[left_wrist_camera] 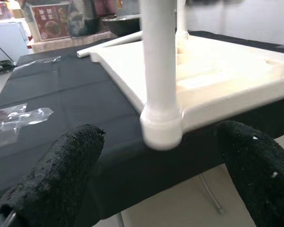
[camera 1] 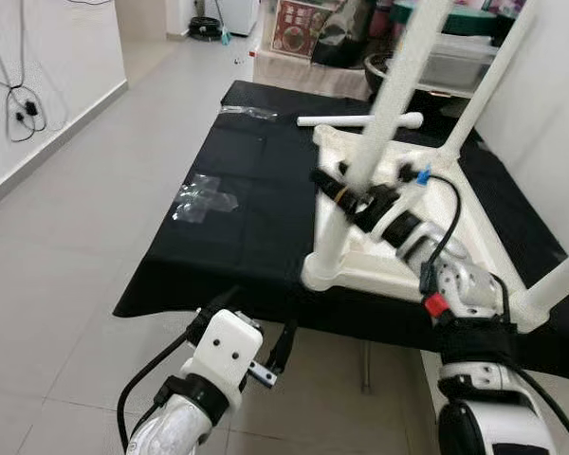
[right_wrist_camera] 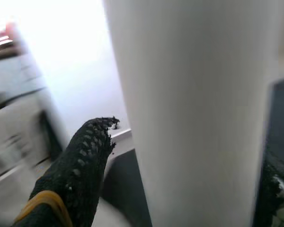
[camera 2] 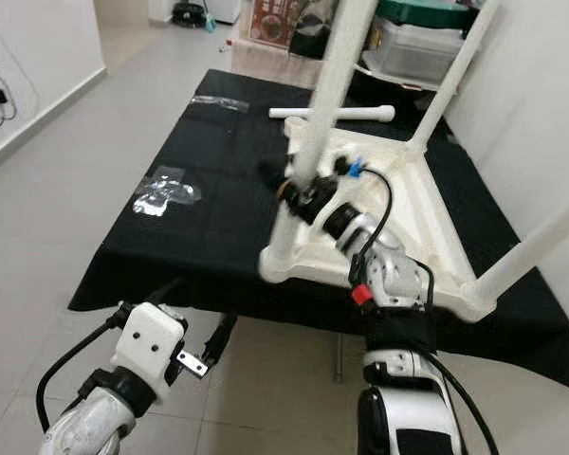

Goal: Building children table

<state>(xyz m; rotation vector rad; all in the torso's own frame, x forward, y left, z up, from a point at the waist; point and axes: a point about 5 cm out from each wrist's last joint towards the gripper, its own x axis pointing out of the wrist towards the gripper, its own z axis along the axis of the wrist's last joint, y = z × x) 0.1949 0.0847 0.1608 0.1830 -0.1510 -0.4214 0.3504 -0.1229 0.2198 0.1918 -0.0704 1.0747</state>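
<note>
We see the white children table point(camera 1: 398, 227) lying upside down on the worktop point(camera 1: 247, 190), which is draped in a black cloth. It sits toward the worktop's right side, its near corner just over the front edge. Three white legs stand up from its underside: the near-corner leg point(camera 1: 398, 76) rises steeply upward, another leg point(camera 1: 488, 81) stands at the far right corner, and a third point(camera 1: 559, 284) leans out at the near right corner. A fourth, loose leg point(camera 1: 360, 120) lies flat on the cloth just beyond the tabletop's far edge.

Our right hand point(camera 1: 346, 185) is open around the near-corner leg, well above where it meets the tabletop; in the right wrist view the white tube passes between the black fingers point(right_wrist_camera: 80, 165), which stand open around it. A black cable with a blue clip point(camera 1: 423, 175) loops over the wrist.

Our left hand point(camera 1: 247, 332) is held just in front of the worktop's front edge, near the table's near corner but apart from it. Its fingers point(left_wrist_camera: 57, 175) are spread wide and grasp nothing; the left wrist view looks between them at the leg's socket.

Crumpled clear plastic wrap point(camera 1: 204, 197) lies on the cloth toward the left edge, and another piece point(camera 1: 247, 112) near the far left corner. Grey floor tiles point(camera 1: 76, 237) spread to the left, and storage clutter point(camera 1: 313, 28) stands beyond the worktop's far edge.
</note>
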